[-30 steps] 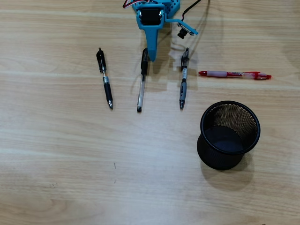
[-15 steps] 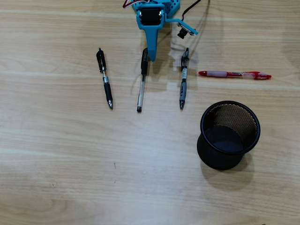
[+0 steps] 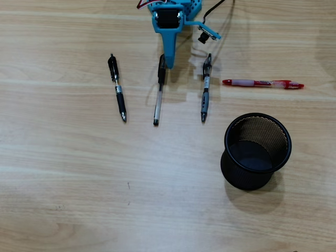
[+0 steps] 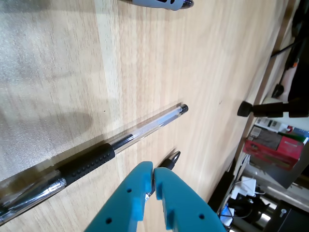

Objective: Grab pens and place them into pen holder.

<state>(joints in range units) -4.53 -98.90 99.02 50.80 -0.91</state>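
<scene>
Four pens lie on the wooden table in the overhead view: a black pen (image 3: 117, 89) at the left, a clear pen with a black cap (image 3: 158, 94), a grey-and-black pen (image 3: 205, 89) and a red pen (image 3: 262, 83) at the right. The black mesh pen holder (image 3: 257, 149) stands upright at the lower right and looks empty. My blue gripper (image 3: 169, 64) is shut and empty, right beside the clear pen's capped end. In the wrist view my gripper (image 4: 153, 169) hangs over the table next to the clear pen (image 4: 145, 128). The black pen's tip (image 4: 172, 158) peeks out behind the jaws.
The grey pen's end (image 4: 159, 2) shows at the top of the wrist view. The table edge (image 4: 260, 87) and room clutter lie to the right there. The wrist camera (image 3: 206, 35) and its cable sit beside the arm.
</scene>
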